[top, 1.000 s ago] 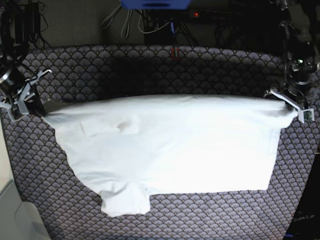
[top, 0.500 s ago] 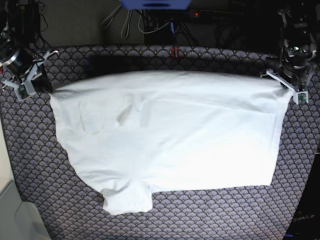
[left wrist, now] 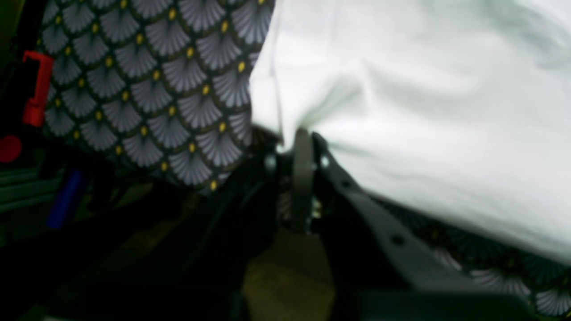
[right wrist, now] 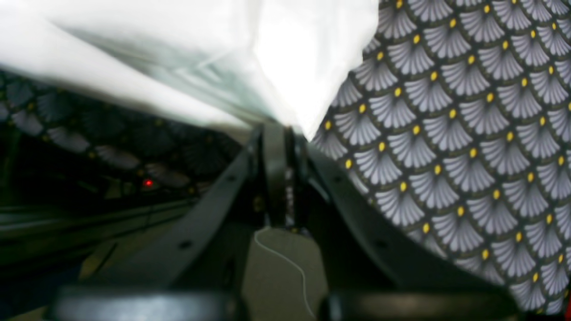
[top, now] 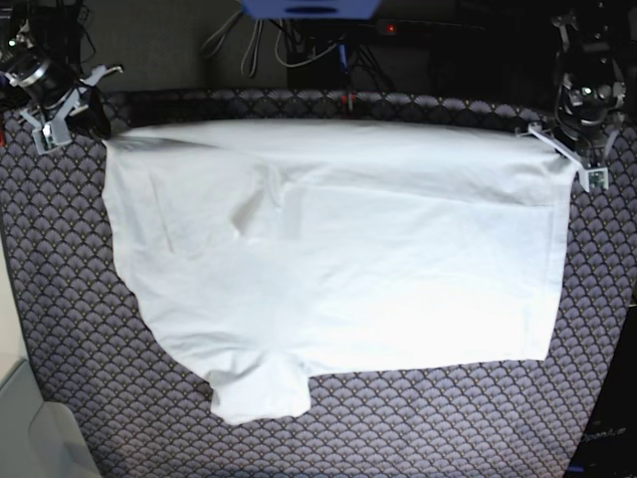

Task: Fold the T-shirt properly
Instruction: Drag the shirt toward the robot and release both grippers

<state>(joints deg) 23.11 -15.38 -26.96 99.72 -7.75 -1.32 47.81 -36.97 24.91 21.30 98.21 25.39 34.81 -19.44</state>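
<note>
Base view: shirt (top: pixel 338 279) lies spread on the patterned cloth (top: pixel 90 329), its far edge pinched at both corners by left gripper (top: pixel 575 159) and right gripper (top: pixel 70 100); I would keep both pulling evenly.
Left wrist view: jaws closed on the shirt (left wrist: pixel 424 102) corner; hold firmly.
Right wrist view: jaws closed on the shirt (right wrist: pixel 285 58) too.

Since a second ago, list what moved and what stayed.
Both grippers, left and right, carried the T-shirt's top edge toward the far side of the table, spreading more cloth flat. Unchanged: both remain clamped on its corners. The near sleeve and hem slid a little toward the far side too.
</note>
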